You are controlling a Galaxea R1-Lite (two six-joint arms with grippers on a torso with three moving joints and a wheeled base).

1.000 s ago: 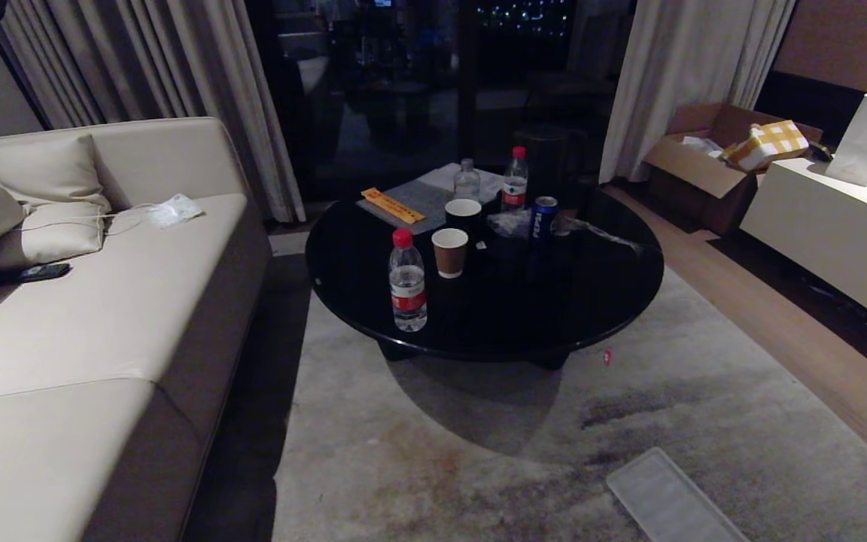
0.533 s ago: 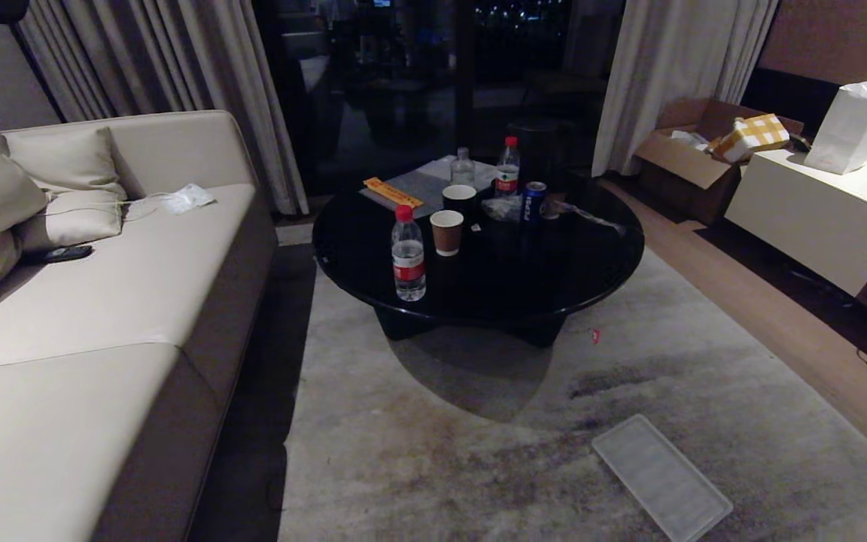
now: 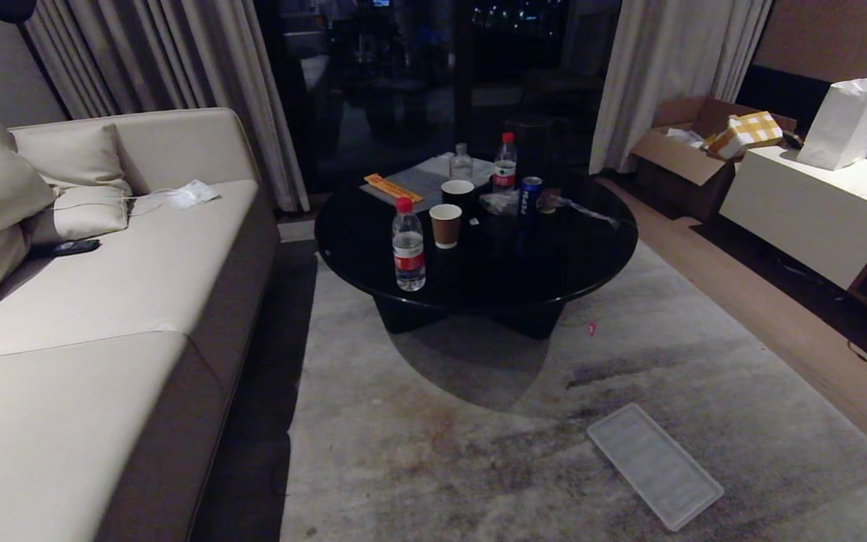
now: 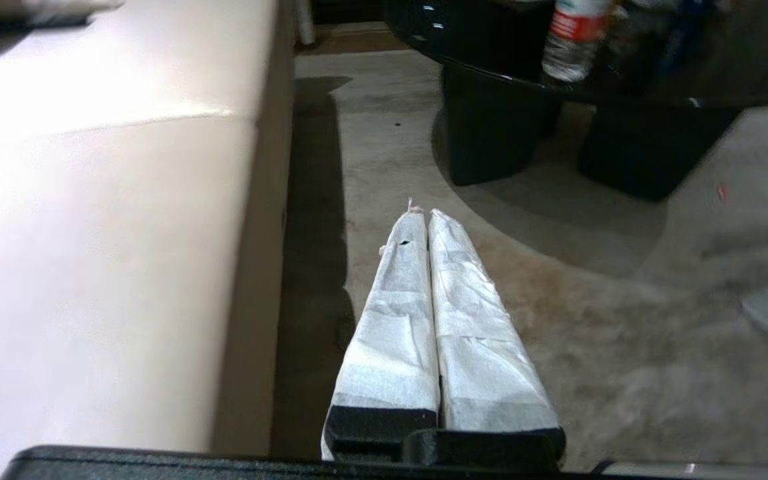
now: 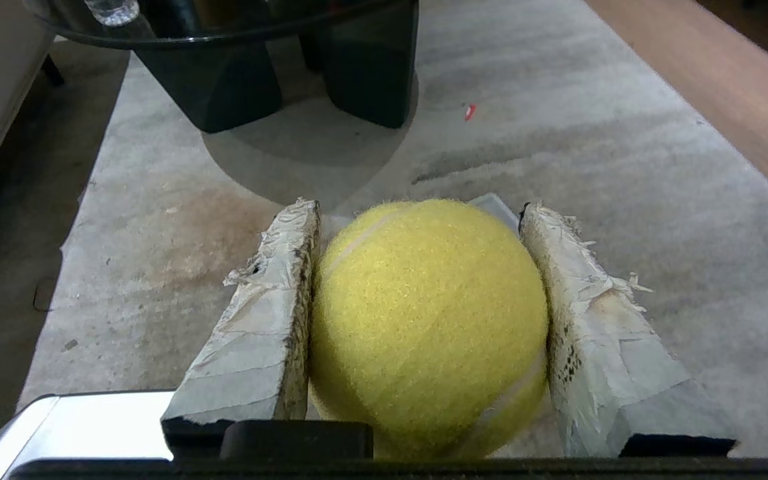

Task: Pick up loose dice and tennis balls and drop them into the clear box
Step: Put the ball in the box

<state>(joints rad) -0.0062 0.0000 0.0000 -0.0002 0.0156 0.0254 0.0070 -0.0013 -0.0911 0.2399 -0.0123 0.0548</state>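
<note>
A fuzzy yellow-green tennis ball (image 5: 427,320) fills the right wrist view, and my right gripper (image 5: 421,210) is shut on it, one taped finger pressed to each side. It hangs above the grey rug. My left gripper (image 4: 425,215) is shut with nothing in it; its two white-wrapped fingers lie together above the rug, beside the sofa. Neither arm shows in the head view. The dice are out of view.
A round black table (image 3: 591,256) with bottles, cups and a can stands ahead on the rug (image 3: 433,452). A cream sofa (image 3: 102,301) runs along the left. The clear box lies on the rug at right. A white cabinet (image 3: 802,218) stands far right.
The whole head view has shifted: the table and the clear box now sit higher and look smaller, so the camera has drawn back. Nothing on the table or rug moved.
</note>
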